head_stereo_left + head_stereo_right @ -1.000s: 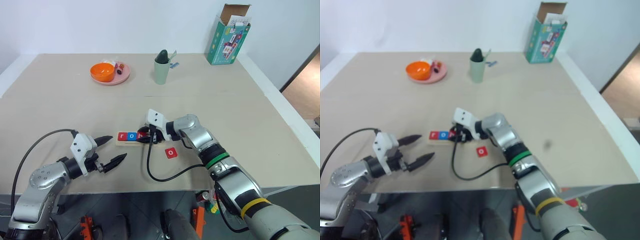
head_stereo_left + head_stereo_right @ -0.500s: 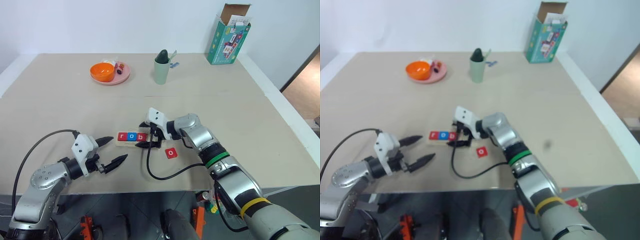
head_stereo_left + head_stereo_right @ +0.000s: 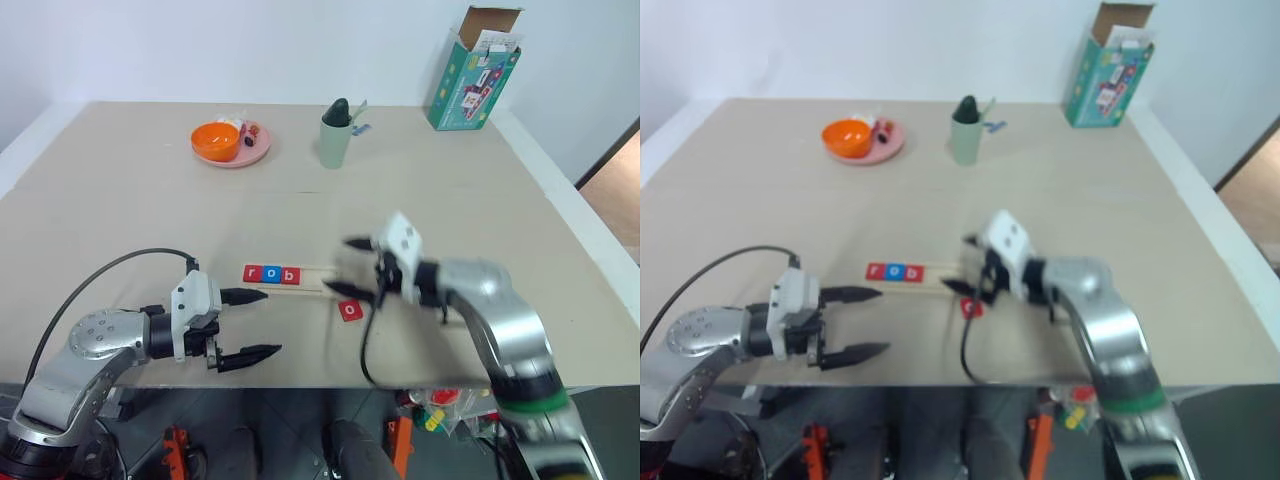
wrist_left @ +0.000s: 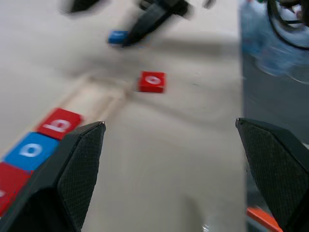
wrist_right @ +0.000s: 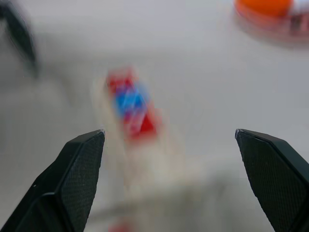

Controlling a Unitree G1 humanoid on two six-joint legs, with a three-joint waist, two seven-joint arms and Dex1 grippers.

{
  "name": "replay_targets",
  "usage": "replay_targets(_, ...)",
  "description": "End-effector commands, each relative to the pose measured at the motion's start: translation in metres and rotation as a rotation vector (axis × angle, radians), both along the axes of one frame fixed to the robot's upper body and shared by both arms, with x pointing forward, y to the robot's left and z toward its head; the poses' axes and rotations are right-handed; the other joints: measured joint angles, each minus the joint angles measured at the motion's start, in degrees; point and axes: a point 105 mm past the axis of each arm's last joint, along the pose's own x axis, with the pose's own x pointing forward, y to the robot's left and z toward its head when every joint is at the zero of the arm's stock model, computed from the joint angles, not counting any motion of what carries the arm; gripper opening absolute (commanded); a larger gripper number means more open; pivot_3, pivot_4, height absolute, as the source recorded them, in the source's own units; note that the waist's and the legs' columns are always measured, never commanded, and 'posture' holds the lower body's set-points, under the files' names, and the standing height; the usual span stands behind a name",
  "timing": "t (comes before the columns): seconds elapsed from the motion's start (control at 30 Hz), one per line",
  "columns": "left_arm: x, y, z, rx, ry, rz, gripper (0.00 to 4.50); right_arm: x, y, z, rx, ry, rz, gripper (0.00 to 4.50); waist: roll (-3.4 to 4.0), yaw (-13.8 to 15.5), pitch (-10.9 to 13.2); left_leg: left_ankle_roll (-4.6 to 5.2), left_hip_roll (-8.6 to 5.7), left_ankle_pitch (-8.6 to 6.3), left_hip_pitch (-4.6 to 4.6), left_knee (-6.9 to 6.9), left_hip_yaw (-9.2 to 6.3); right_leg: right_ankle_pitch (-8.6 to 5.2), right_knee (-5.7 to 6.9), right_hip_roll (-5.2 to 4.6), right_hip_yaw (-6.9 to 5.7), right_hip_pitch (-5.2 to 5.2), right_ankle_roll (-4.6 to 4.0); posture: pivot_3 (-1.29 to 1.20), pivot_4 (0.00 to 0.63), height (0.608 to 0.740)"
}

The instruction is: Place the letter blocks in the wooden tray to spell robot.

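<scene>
The wooden tray [image 3: 318, 280] lies at mid-table with three letter blocks in its left part: a red r [image 3: 252, 272], a blue o [image 3: 271, 274] and a red b [image 3: 290, 276]. A red o block [image 3: 349, 311] lies flat on the table just in front of the tray's right end. In the left wrist view a small blue block [image 4: 117, 37], its letter unreadable, sits by a finger of the right gripper. My right gripper [image 3: 349, 266] hovers open over the tray's right end, holding nothing. My left gripper [image 3: 268, 323] is open and empty, in front of the tray's left part.
At the back stand a pink plate [image 3: 256, 156] with an orange bowl [image 3: 215, 140], a green cup [image 3: 336, 140] and a teal carton [image 3: 476, 72]. A black cable [image 3: 364, 350] hangs from the right wrist near the table's front edge.
My right gripper opened, left the red b block in the tray and drew back to the right and upward. The left gripper edged right toward the tray. The camera view shifted.
</scene>
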Motion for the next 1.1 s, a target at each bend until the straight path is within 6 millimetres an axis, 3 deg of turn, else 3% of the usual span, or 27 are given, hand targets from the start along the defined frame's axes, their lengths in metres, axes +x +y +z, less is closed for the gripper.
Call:
replay_targets(0.03, -0.001, -0.004, 0.007, 0.003, -0.027, -0.044, 4.50, -0.022, 0.006, 0.012, 0.029, -0.071, 0.000, 4.47, -0.02, -0.45, -0.02, 0.00, 0.01, 0.00, 0.05, 0.00, 0.01, 0.04, 0.01, 0.02, 0.02, 0.02, -0.02, 0.00, 0.150, 0.740)
replay_targets(0.17, 0.003, -0.007, 0.006, 0.007, -0.035, -0.063, 4.50, -0.018, -0.003, -0.003, 0.038, -0.083, -0.096, 4.47, -0.06, -0.40, -0.04, 0.02, 0.04, 0.02, 0.27, 0.04, -0.14, -0.13, 0.01, 0.10, -0.05, 0.23, -0.39, 0.00, 0.150, 0.740)
replay_targets(0.3, 0.006, -0.009, 0.006, 0.008, -0.037, -0.074, 4.50, -0.011, -0.008, -0.005, 0.033, -0.105, -0.034, 4.47, -0.09, -0.45, -0.03, 0.06, -0.07, 0.07, 0.27, 0.23, 0.00, -0.09, 0.00, 0.02, 0.15, 0.26, -0.36, 0.00, 0.150, 0.740)
replay_targets(0.7, 0.008, -0.011, 0.006, 0.006, -0.031, -0.085, 4.50, 0.006, -0.018, -0.010, -0.138, -0.062, 0.466, 4.47, -0.10, -0.35, -0.01, 0.16, -0.12, 0.04, 0.25, 0.11, -0.06, 0.11, -0.03, 0.07, 0.15, 0.28, 0.06, 0.00, 0.150, 0.740)
replay_targets(1.1, 0.005, -0.005, 0.007, -0.007, -0.035, -0.002, 4.50, 0.024, -0.015, -0.028, -0.210, -0.046, 0.621, 4.47, -0.09, -0.28, -0.01, 0.19, -0.12, 0.01, 0.22, 0.16, -0.08, 0.12, -0.02, 0.06, 0.15, 0.29, 0.06, 0.00, 0.150, 0.740)
